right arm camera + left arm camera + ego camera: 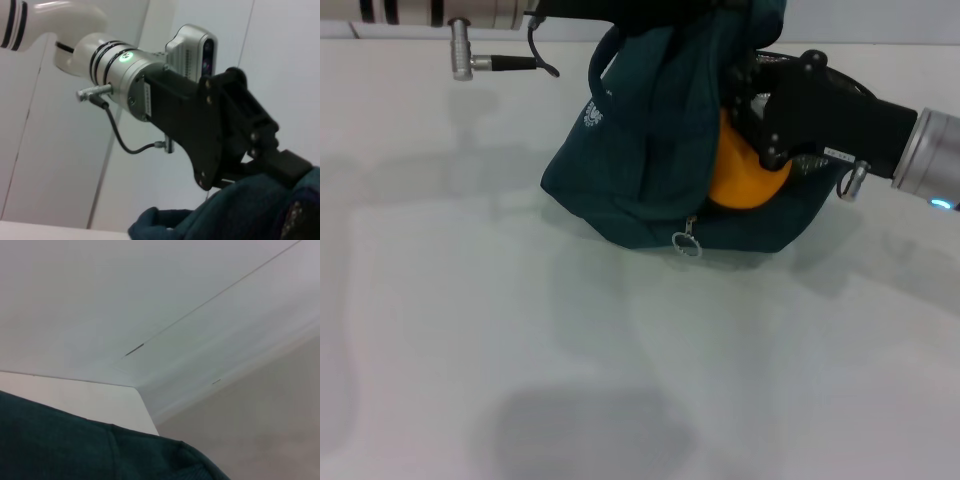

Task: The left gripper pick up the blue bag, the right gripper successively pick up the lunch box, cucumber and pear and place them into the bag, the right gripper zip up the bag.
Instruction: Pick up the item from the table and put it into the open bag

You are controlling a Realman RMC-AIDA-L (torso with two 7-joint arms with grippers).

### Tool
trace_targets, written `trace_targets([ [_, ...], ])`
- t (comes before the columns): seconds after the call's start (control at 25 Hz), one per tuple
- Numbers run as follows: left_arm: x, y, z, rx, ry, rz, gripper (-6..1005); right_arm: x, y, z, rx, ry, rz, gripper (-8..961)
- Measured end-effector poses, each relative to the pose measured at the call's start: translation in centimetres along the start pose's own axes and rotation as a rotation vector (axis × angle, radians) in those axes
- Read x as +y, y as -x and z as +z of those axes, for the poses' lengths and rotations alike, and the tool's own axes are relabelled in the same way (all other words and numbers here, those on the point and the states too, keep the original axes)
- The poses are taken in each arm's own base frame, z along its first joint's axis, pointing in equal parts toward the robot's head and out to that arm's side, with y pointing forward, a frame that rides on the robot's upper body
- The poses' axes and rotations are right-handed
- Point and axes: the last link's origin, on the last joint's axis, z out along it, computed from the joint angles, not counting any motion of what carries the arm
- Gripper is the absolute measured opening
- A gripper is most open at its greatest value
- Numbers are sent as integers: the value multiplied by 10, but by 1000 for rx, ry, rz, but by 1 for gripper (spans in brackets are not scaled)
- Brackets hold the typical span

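My right hand [745,105] sits at about 2 o'clock in the head view, black body reaching in from the right edge, tips buried in the mouth of the blue bag [650,150]. It is against the pear [745,170], but the fingers are hidden by fabric and fruit, so I cannot tell whether they are clamped on it or already spread. The pear lies just under and toward 6 o'clock of the hand, half inside the opening, orange side bulging out toward me.

Left hand [280,165], seen from the right wrist camera, is pinched shut on the bag's upper fabric, holding the top up at about 12 o'clock in the head view. Its own wrist camera shows only teal cloth and wall.

The bag rests on the counter [470,350], sagging. Zipper ring pull [686,242] hangs at the bag's front lower edge, toward 7 o'clock from my right hand and close below the pear.

Lunch box and cucumber not visible; likely inside, can't confirm. I judge the pear still needs seating deeper. The zip is next, and the right hand is the nearer one to that pull.
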Motion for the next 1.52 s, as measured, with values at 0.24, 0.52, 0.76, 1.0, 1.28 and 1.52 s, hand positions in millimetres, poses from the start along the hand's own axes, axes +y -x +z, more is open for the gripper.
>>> trace_targets([
  [0.24,0,1,0,1,4,-3,72,-7,5,1,-24,-34,-18,86],
  [0.52,4,2,3,-7,26,0,72,3,1,9,-1,18,-15,88],
  [0.76,4,3,4,-12,29,0,72,11,-1,13,14,55,-11,89],
  [1.0,2,4,2,-10,25,-5,73,11,-2,12,16,49,-8,91],
  [1.28,3,5,3,-15,26,-4,73,9,-2,11,7,31,5,93],
  [1.52,3,7,3,-21,32,-6,73,9,-1,10,-3,17,21,95],
])
